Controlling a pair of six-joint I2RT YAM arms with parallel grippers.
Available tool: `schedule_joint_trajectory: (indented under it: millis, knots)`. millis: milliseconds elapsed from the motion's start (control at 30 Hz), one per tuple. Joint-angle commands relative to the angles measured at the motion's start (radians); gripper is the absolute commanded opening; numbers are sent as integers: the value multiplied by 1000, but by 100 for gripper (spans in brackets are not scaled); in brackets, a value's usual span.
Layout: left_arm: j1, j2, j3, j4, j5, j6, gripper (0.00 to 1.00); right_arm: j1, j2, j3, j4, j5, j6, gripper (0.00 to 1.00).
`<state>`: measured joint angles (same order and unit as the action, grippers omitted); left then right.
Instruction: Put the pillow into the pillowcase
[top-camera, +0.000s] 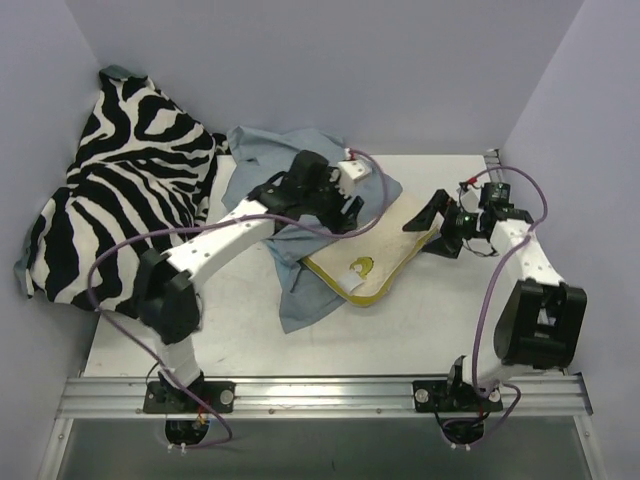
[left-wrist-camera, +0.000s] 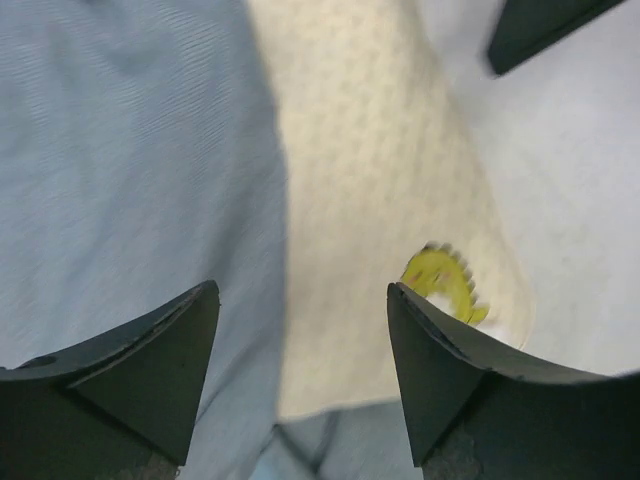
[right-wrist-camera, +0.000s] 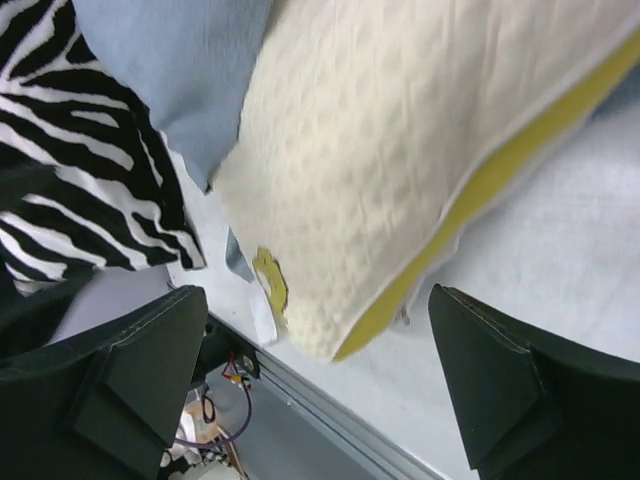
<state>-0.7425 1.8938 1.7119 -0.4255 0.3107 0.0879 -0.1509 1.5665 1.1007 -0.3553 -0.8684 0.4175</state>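
Left gripper (top-camera: 345, 207): fingers spread, pinching nothing; hangs over the line where cloth meets cushion.
Under left gripper (left-wrist-camera: 300, 295): grey-blue pillowcase (left-wrist-camera: 120, 150) beneath the left finger, cream pillow (left-wrist-camera: 370, 170) beneath the gap and the right finger.
Right gripper (top-camera: 433, 228): fingers spread, empty; sits just beside the pillow's far right corner, not touching it as far as the views show.
Right gripper's outlook (right-wrist-camera: 318, 295): looks along the pillow (right-wrist-camera: 370, 150) toward its near corner, with the pillowcase (right-wrist-camera: 170, 60) beyond.
Pillow (top-camera: 380, 250): lies flat on the table (top-camera: 420, 330) between the two grippers; its long axis runs on a diagonal from near left to far right.
Yellow edge (right-wrist-camera: 500, 170): faces the near right side.
Yellow mark (left-wrist-camera: 440, 280): by the near corner.
Pillowcase (top-camera: 265, 165): rumpled, grey-blue face up, left of and behind the pillow; folds overlap the pillow's left side and show past its near left corner.
Pillowcase opening: cannot tell where it lies.
Zebra-print cloth (top-camera: 120, 200): heaped at far left, well apart from the pillow.
Nearer arm, by judgement: left for the cloth edge, right for the pillow's free end; a push from the right would run along the long axis toward the cloth.
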Motion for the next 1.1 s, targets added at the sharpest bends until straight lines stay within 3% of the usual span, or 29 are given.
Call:
schedule_joint_trajectory:
  millis: [0,200,433,567,633,667,700,767,800,867,900,967,1033,1067]
  knots:
    - [37,-215,-172,-51,-99,208,77,17,-175,-97,-143,57,-20,100]
    - [38,-200,-271,-90,-211,308,77,97,-140,-223,-126,92,-7,100]
    - [38,-59,-172,-87,-208,312,78,143,26,-223,88,34,116,97]
    - [43,42,-117,-90,-242,325,77,184,85,-222,173,16,167,91]
    - [49,71,-98,-102,-266,340,73,197,110,-208,194,9,184,79]
    - [51,94,-77,-113,-263,345,60,201,118,-205,203,2,188,72]
    - [61,99,-66,-125,-227,345,53,206,125,-205,217,3,193,59]
    - [65,90,-32,-162,-161,339,35,212,138,-208,246,-26,223,43]
    - [60,80,-20,-177,-42,337,31,221,141,-208,287,-41,245,29]
    - [40,53,21,-240,80,323,26,228,141,-217,347,-111,341,12]
    - [26,50,96,-271,193,303,23,237,132,-229,486,-135,395,0]
    - [-14,60,190,-375,348,287,16,246,86,-271,658,-156,533,0]
    - [-58,89,336,-432,465,216,0,273,52,-300,861,-162,717,0]
    - [-72,99,382,-449,493,202,0,284,46,-300,918,-161,774,0]
